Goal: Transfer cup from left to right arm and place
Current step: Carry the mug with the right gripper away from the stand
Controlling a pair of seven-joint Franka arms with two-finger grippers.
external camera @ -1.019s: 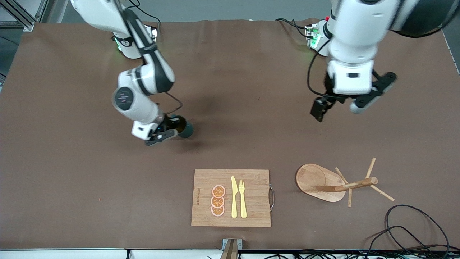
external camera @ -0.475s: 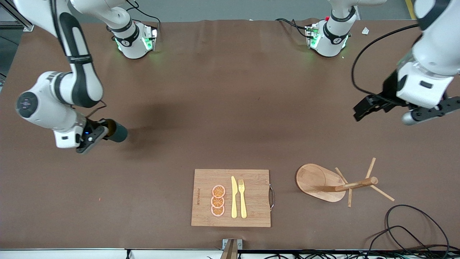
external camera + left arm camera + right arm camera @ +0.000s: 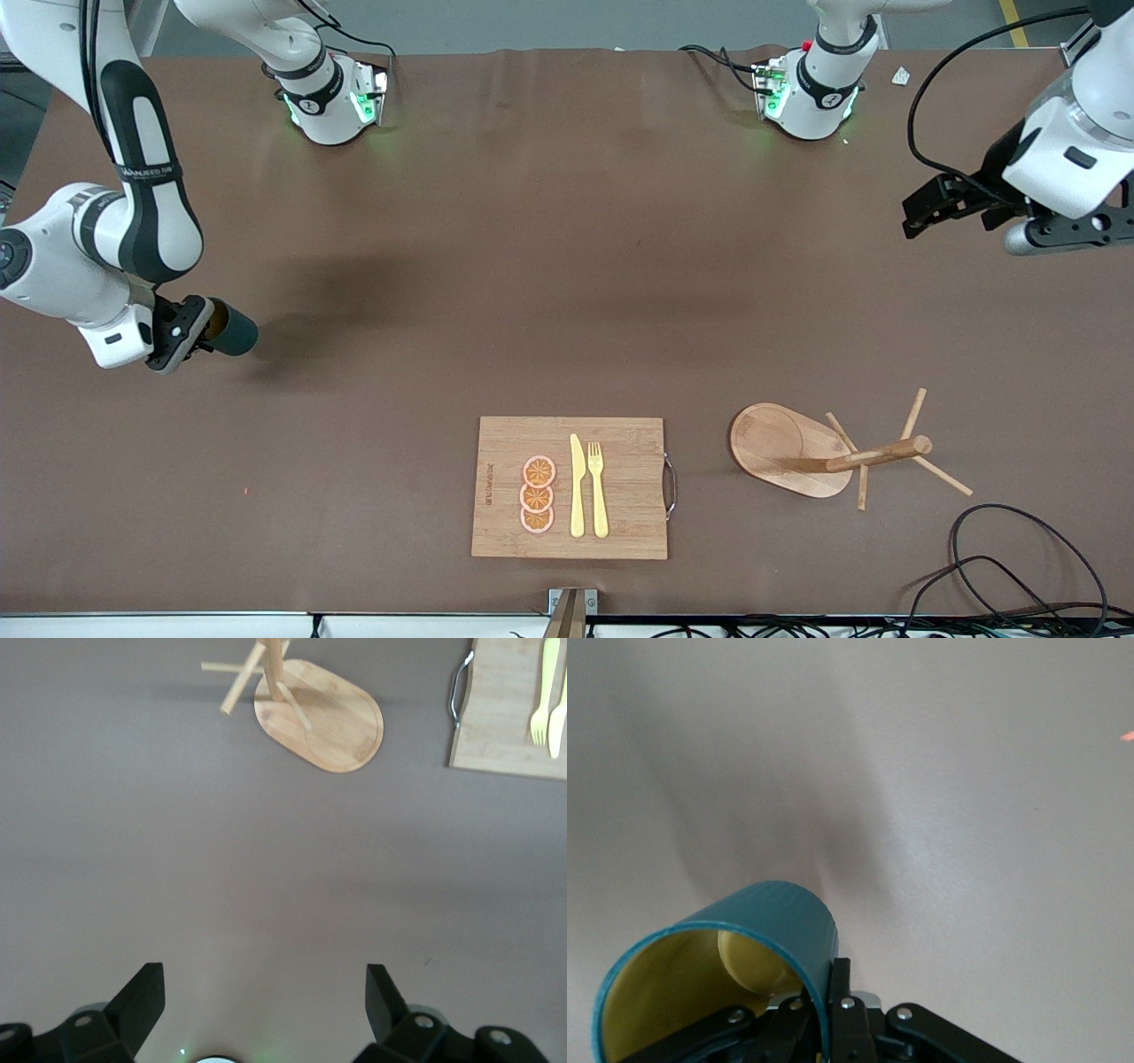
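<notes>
The teal-green cup (image 3: 234, 332) with a tan-yellow inside is held on its side by my right gripper (image 3: 190, 326), above the bare table near the right arm's end. In the right wrist view the fingers pinch the cup's wall (image 3: 757, 921) at the rim, one inside and one outside, and the right gripper (image 3: 830, 992) is shut on it. The cup's handle is hidden. My left gripper (image 3: 1063, 232) hangs open and empty over the left arm's end of the table. In the left wrist view it (image 3: 266, 983) shows its fingers wide apart over bare table.
A wooden cutting board (image 3: 496, 443) with orange slices, a yellow knife and a yellow fork lies near the front edge. A wooden mug tree (image 3: 780, 443) stands beside it toward the left arm's end, also in the left wrist view (image 3: 337, 726). Black cables (image 3: 1019, 558) lie at the front corner.
My right arm has carried the cup from the table's middle toward the right arm's end. My left arm has swung away toward its own end, open and empty.
</notes>
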